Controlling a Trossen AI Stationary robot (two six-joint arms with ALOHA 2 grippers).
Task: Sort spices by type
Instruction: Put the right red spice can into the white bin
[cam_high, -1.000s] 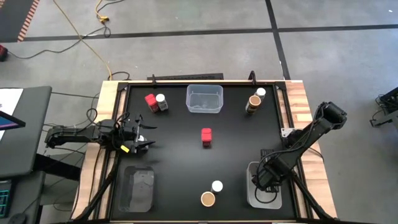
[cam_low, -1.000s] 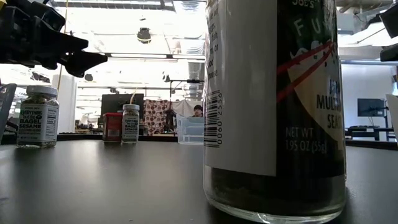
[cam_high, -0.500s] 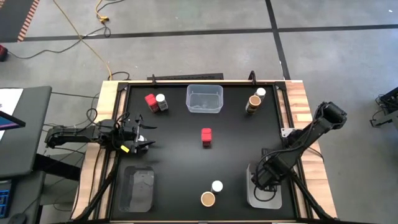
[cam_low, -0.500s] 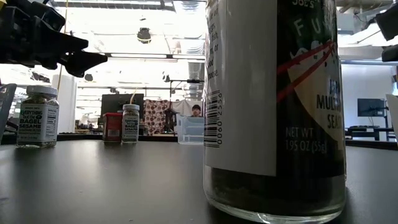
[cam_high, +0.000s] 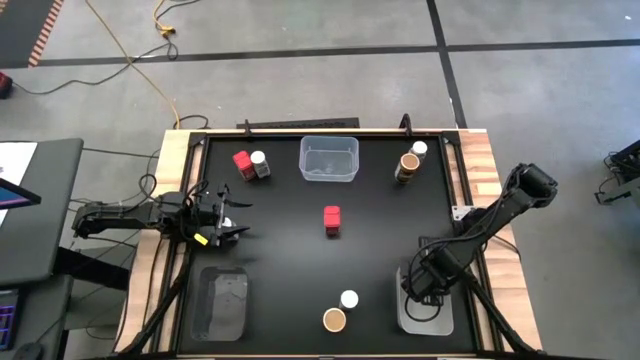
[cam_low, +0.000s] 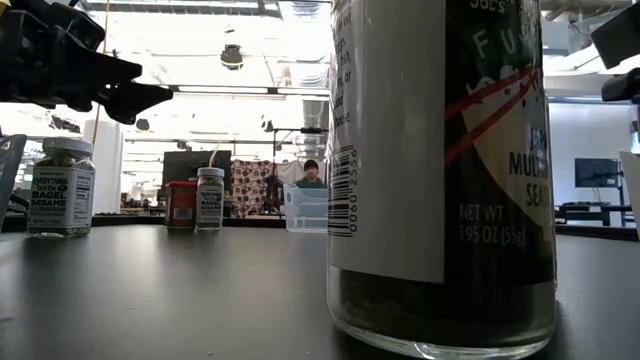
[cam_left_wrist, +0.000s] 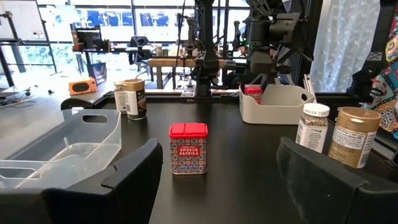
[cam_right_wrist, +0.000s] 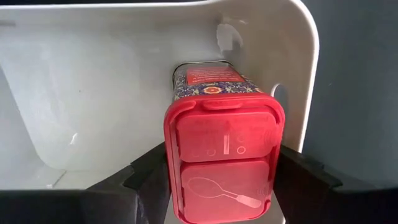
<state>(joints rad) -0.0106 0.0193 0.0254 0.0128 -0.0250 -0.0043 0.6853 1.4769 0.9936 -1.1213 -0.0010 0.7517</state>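
In the right wrist view my right gripper (cam_right_wrist: 221, 180) is shut on a red spice tin (cam_right_wrist: 217, 106) inside a grey bin (cam_right_wrist: 93, 93). From above, that gripper (cam_high: 425, 288) is over the bin (cam_high: 445, 320) at the table's near right. My left gripper (cam_high: 238, 220) hovers open at the table's left side, facing a second red tin (cam_left_wrist: 188, 148) standing at the table's centre (cam_high: 332, 220). A red tin (cam_high: 242, 162) and a white-lidded jar (cam_high: 260, 163) stand far left. A tan-lidded (cam_high: 408, 165) and a white-lidded jar (cam_high: 419, 150) stand far right. Two more jars (cam_high: 349, 299) (cam_high: 334, 320) stand near. My right gripper pinches the red tin between its two fingers (cam_right_wrist: 146, 171) at the lid end (cam_right_wrist: 174, 155), one finger on each side. The fingers come from above, pointing down into the bin. The tin's base points at the bin's floor; whether it rests there I cannot tell.
A clear bin (cam_high: 328, 160) sits at the far middle, another clear bin (cam_high: 222, 303) at the near left. In the low view a large jar (cam_low: 440, 170) stands close and hides much of the table. A person (cam_low: 311, 172) shows in the room beyond.
My right arm has shifted slightly over the grey bin, still shut on the red tin. The person in the room behind has moved.
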